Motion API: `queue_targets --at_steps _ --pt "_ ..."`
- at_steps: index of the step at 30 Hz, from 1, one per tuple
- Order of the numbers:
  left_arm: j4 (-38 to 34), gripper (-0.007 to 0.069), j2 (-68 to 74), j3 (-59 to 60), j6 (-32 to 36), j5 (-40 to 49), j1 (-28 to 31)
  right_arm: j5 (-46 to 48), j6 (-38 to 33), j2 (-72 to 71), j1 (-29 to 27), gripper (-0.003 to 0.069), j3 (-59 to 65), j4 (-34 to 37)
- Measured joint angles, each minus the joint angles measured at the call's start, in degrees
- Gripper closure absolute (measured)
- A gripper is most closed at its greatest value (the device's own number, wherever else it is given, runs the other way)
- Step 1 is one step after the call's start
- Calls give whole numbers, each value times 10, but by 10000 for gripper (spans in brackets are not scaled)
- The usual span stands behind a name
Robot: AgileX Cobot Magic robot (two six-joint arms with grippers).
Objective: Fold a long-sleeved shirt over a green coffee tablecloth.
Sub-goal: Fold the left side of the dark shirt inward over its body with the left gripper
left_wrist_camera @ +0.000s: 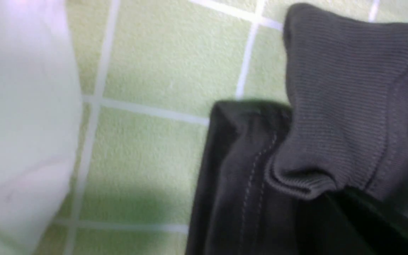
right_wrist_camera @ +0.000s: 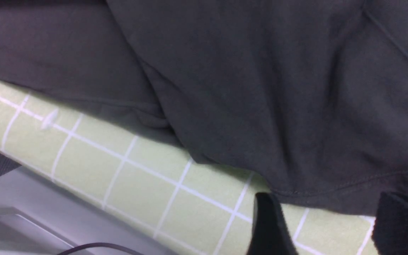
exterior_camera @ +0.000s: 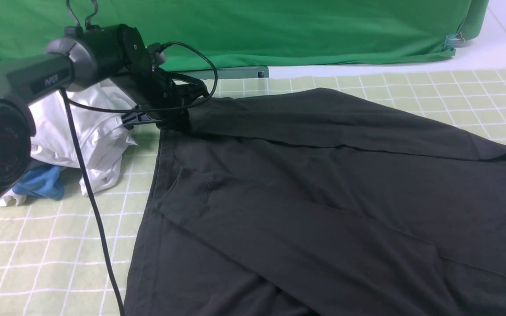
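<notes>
1. The long-sleeved shirt [exterior_camera: 323,184] is spread out on the green coffee tablecloth [exterior_camera: 37,245]. The middle and right of the cloth are covered by it. A sleeve seems to be laid slantwise across the body.
2. The left gripper [exterior_camera: 171,118] is seen at the far left corner of the shirt. Its fingers are pressed together. The ribbed cuff [left_wrist_camera: 338,106] is bunched up right against them, so it is judged to be pinched.
3. The right gripper [right_wrist_camera: 331,226] is seen only by its own wrist camera. Its fingers [right_wrist_camera: 267,226] are held wide apart, and nothing is between them. The stitched hem [right_wrist_camera: 331,189] of the shirt is just past them, near the table's edge.
4. The shirt is judged to be soft, light and floppy. It will likely sag and wrinkle when it is lifted. It cannot be broken. It may be dragged along the tablecloth, because both are cloth.
5. The shirt is best held at a cuff, a hem or a corner, where the cloth is thicker and stitched. Only the shirt should be pinched, so the tablecloth is not picked up too.
6. No box, basket or bin is seen. A white garment [exterior_camera: 90,131] and a blue garment [exterior_camera: 42,184] are heaped beside the left arm. The white one is just beside the shirt's corner. Bright green fabric [exterior_camera: 257,30] is hung at the back.
</notes>
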Motion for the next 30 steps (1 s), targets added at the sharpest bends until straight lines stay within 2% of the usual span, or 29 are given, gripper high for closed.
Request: queue_targets --at_steps 7,10,11,12,13,14,15,19,25,30 --pt "-3 599 -54 0 15 34 1 -13 0 0 0 271 0 -12" --pt "-13 599 -93 0 31 63 1 -28 0 0 0 295 -7 -49" --pt "-16 599 -111 0 35 81 1 -31 7 2 0 336 -16 -76" --pt "-16 599 -115 0 37 87 1 -32 10 3 0 344 -20 -85" --pt "-16 599 -129 0 45 108 1 -35 19 7 0 434 -34 -119" --pt "-16 599 -131 0 45 111 1 -36 21 9 0 448 -37 -123" --pt "-12 599 -145 0 49 136 -3 -41 35 17 0 558 -54 -165" --pt "12 599 -172 0 53 194 -13 -55 68 41 0 649 -87 -243" --pt "89 599 -225 36 28 245 -54 -65 83 95 0 662 -110 -267" --pt "104 599 -268 106 10 257 -77 -71 85 115 0 662 -110 -267"
